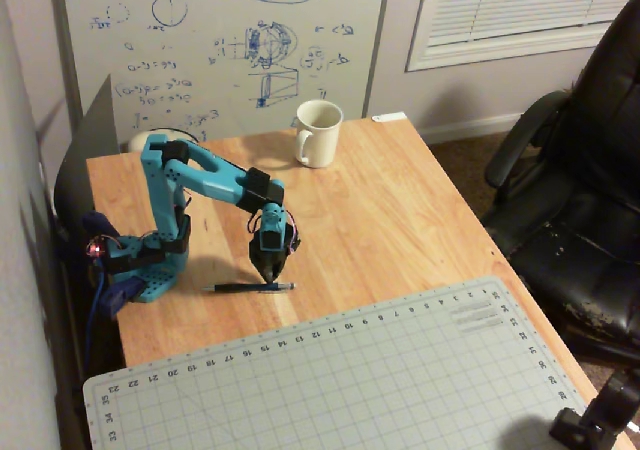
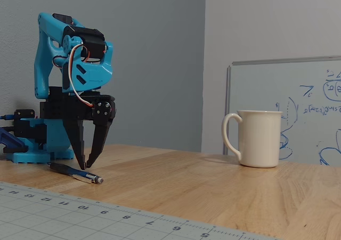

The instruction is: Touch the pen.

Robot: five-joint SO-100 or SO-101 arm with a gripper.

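Ruler numbers edging the cutting mat (image 1: 350, 370); whiteboard (image 1: 220, 50) scrawl probably illegible

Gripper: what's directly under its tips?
The pen lies on the wooden table right below the gripper; the tips reach its barrel in both fixed views. Whether they actually touch it cannot be told.

Whether the end effector (image 2: 84, 167) tips actually touch the pen (image 2: 74, 172) cannot be told in both fixed views.
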